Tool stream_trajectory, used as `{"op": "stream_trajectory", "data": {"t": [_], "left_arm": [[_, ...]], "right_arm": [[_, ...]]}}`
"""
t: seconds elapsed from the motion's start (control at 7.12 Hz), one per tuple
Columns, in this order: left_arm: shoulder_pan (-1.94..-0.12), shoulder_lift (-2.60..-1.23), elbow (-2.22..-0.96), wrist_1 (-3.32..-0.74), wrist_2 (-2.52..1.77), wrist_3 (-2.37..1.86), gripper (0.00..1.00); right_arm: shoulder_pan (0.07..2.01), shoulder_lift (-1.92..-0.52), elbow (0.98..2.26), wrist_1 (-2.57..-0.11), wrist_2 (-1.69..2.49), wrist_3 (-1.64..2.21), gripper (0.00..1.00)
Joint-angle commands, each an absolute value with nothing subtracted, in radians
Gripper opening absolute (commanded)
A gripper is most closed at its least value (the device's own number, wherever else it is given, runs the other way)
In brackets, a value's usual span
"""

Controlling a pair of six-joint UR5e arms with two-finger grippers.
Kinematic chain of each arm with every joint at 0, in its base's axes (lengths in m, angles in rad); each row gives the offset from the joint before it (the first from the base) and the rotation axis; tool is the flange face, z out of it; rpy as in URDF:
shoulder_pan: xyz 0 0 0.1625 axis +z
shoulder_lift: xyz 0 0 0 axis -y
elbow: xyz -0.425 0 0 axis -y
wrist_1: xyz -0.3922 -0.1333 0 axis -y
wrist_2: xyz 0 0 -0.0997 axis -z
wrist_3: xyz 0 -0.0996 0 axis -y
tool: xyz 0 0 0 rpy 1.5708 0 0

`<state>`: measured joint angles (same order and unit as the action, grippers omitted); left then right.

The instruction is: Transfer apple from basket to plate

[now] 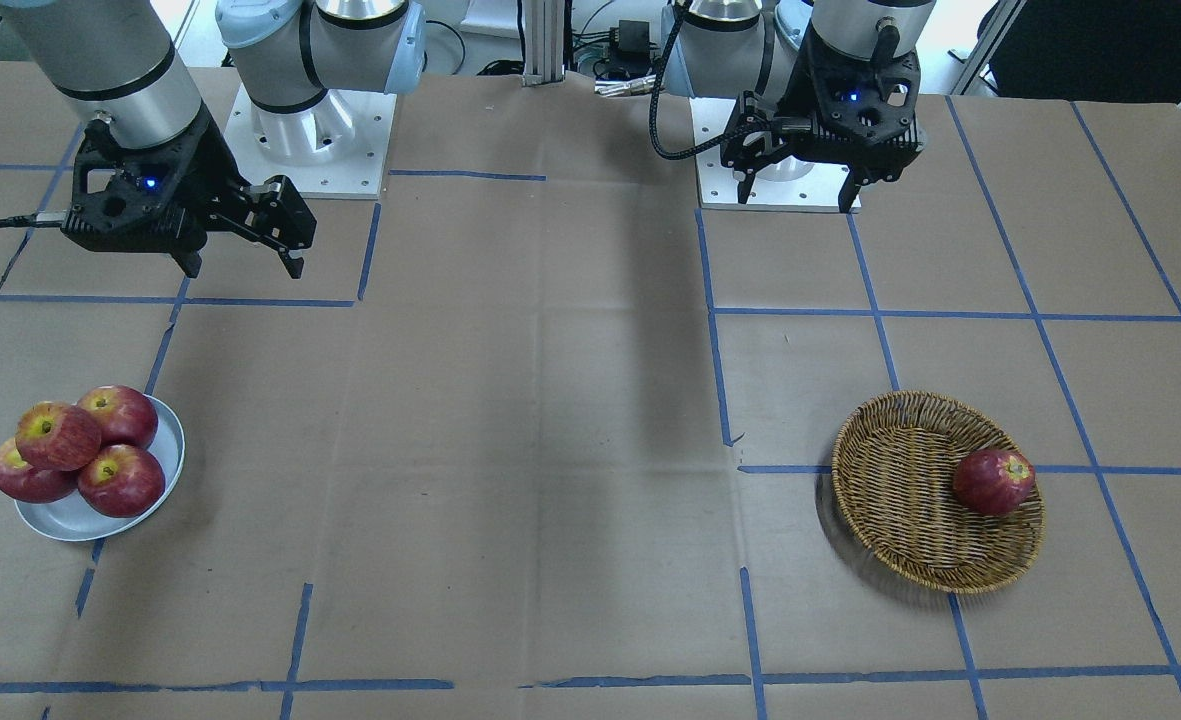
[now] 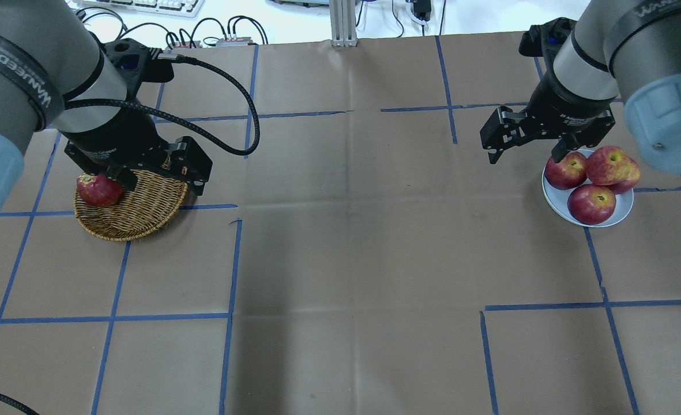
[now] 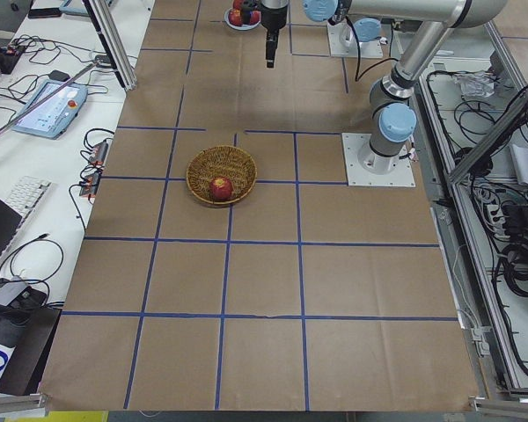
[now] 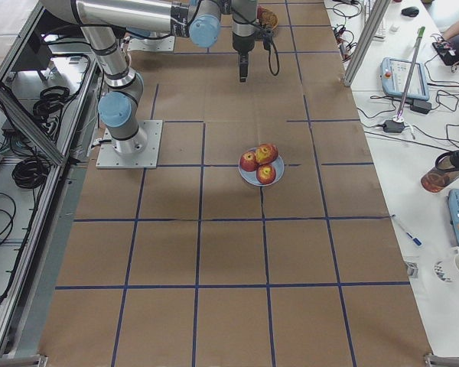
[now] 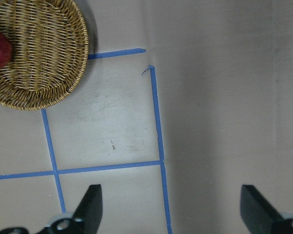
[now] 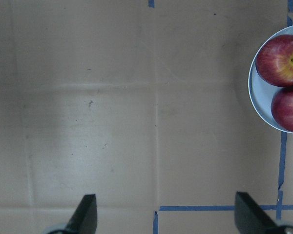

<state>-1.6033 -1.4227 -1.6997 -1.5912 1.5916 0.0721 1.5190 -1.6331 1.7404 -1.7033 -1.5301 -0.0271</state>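
The apple [image 1: 58,436] sits on the plate [image 1: 70,517], apparently atop three other apples [image 1: 122,481]; the left gripper [image 1: 798,196] and right gripper [image 1: 245,266] hang spread, empty.

Brown paper-covered table [image 1: 550,450], blue tape grid [image 1: 950,315]

We see a basket [image 1: 900,520] of rough woven wicker and a plate [image 1: 65,520] that looks smooth with a faint sheen. The streaky apple [image 1: 58,436] has waxy, glossy skin. The table cover [image 1: 550,450] is matt, creased brown paper, lined with blue tape [image 1: 950,315]. The left gripper [image 1: 795,200] and right gripper [image 1: 244,270] look like matt black plastic.
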Motion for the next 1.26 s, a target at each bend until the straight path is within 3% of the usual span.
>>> {"op": "stream_trajectory", "data": {"t": [0.0,1.12], "left_arm": [[-1.601,-1.427,-1.700,-1.588,1.592,0.072,0.99],[-1.601,-1.424,-1.701,-1.592,1.597,0.074,0.99]], "right_arm": [[1.539,-1.628,1.715,-1.700,-1.531,0.009,1.00],[1.540,-1.614,1.698,-1.704,-1.531,0.002,1.00]]}}
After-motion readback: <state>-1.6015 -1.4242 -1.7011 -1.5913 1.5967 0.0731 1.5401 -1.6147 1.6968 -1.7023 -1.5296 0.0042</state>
